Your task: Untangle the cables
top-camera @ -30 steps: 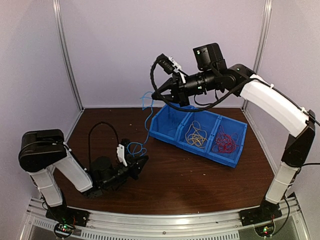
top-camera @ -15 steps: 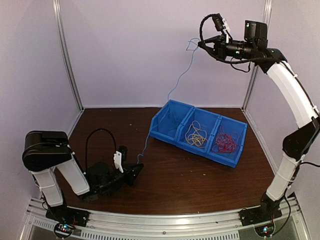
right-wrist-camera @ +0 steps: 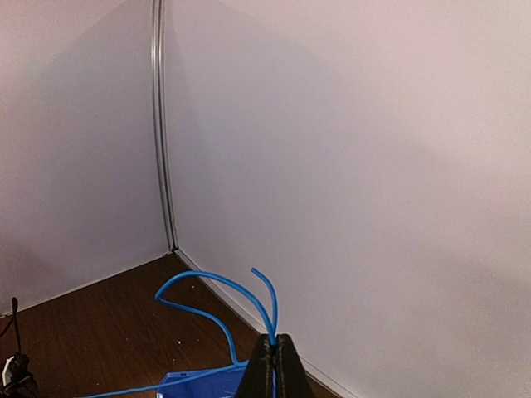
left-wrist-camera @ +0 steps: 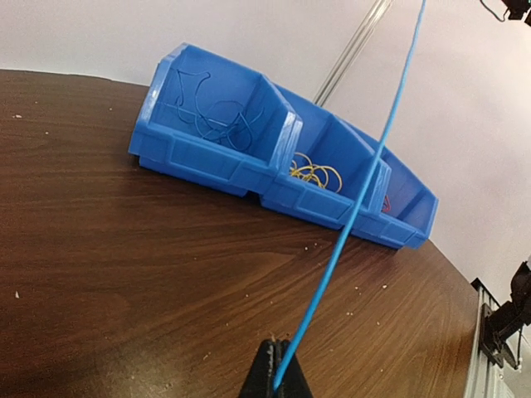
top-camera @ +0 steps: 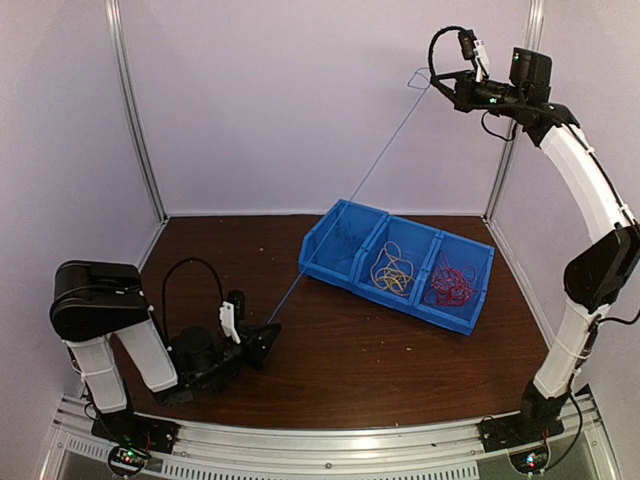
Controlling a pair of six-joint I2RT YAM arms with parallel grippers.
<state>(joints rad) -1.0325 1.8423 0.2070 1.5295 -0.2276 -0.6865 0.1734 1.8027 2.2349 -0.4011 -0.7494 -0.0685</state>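
Observation:
A single blue cable [top-camera: 350, 203] runs taut through the air between my two grippers. Low over the table at the left, my left gripper [top-camera: 272, 328] is shut on its lower end; the left wrist view shows the cable [left-wrist-camera: 344, 236] rising from the closed left gripper [left-wrist-camera: 275, 375]. High at the back right, my right gripper [top-camera: 432, 82] is shut on the other end. There a short loop and the free tip of the cable [right-wrist-camera: 199, 274] stick out above the right gripper [right-wrist-camera: 275, 352]. More cables lie in the bin: blue [left-wrist-camera: 220, 124], yellow [top-camera: 392, 270], red [top-camera: 450, 285].
A blue three-compartment bin [top-camera: 318, 268] stands slanted on the brown table, right of centre, under the stretched cable. Pale walls and metal corner posts [top-camera: 135, 110] enclose the back and sides. A metal rail [top-camera: 320, 440] holds both arm bases at the near edge.
My right gripper has risen high and swung right, pulling the blue cable from a slack hanging curl into a straight line. The left gripper has slid slightly left, low over the table.

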